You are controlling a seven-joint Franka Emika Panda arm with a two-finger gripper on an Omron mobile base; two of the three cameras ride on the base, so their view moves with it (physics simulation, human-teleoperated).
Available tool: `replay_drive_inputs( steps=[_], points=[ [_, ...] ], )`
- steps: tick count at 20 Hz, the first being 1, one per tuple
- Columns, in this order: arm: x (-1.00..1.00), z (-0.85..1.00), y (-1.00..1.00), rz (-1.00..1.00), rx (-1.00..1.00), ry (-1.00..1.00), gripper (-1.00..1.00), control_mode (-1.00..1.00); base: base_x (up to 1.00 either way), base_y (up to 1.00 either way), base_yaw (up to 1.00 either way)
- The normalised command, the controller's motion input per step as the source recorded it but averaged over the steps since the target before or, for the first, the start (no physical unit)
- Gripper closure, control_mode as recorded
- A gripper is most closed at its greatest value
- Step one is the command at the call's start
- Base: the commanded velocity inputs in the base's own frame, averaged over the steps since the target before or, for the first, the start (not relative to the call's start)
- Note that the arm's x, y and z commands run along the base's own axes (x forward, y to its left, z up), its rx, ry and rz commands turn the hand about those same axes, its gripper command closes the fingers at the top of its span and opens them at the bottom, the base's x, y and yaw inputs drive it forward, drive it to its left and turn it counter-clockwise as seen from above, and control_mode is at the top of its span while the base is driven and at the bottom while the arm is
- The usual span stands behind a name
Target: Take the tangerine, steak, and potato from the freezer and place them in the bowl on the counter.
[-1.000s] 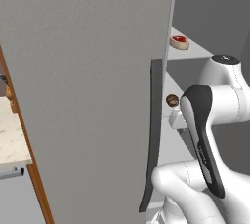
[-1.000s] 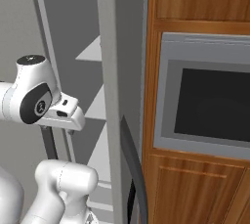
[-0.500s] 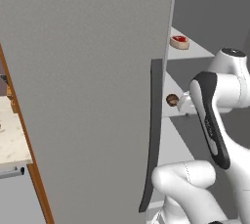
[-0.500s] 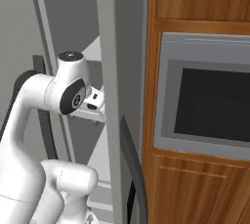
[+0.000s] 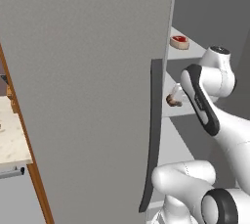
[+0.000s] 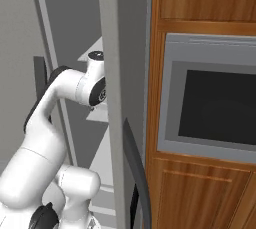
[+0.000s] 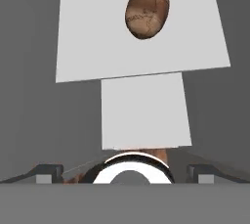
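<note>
The tall plain grey freezer (image 5: pixel 88 96) stands with its door swung open, the door's flat grey face taking up the left and middle of the left base view and its long dark grey handle (image 5: pixel 152 135) running down the door edge. Inside, at the upper right of that view, the roundish slab of raw red steak with a white fat rim (image 5: pixel 179 42) lies on a pale upper shelf (image 5: pixel 195 49). One shelf lower, just right of the handle, the small dull brown oval potato (image 5: pixel 173 100) sits at the shelf's front, close beside the white arm's wrist.

In the hand view the potato (image 7: pixel 147 11) lies near the top centre on a pale shelf (image 7: pixel 88 47), well ahead of the gripper (image 7: pixel 125 173), whose dark finger tips (image 7: pixel 48 173) stand far apart at the bottom corners: the jaws are wide and hold nothing.

At the far left of the left base view, a strip of the beige speckled stone worktop (image 5: pixel 12 140) shows beyond the door. In the right base view the arm reaches into the freezer, left of a grey built-in oven with a dark window (image 6: pixel 210 98) set in brown wooden cabinets (image 6: pixel 200 193).
</note>
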Motion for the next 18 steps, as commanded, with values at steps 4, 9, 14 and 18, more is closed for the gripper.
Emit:
replay_drive_inputs(
  steps=[4, 9, 14, 18],
  points=[
    [0.61, -0.58, 0.00, 0.00, 0.00, -0.20, -1.00, -1.00, 0.00, 0.00, 0.00],
    [0.71, -0.62, 0.00, -0.01, 0.00, -0.16, -1.00, -1.00, 0.00, 0.00, 0.00],
    [0.75, -0.22, 0.00, -0.13, 0.00, -0.01, -1.00, -1.00, 0.00, 0.00, 0.00],
    [0.52, 0.00, -0.09, -0.10, 0.00, 0.00, -1.00, -1.00, 0.00, 0.00, 0.00]
  ],
)
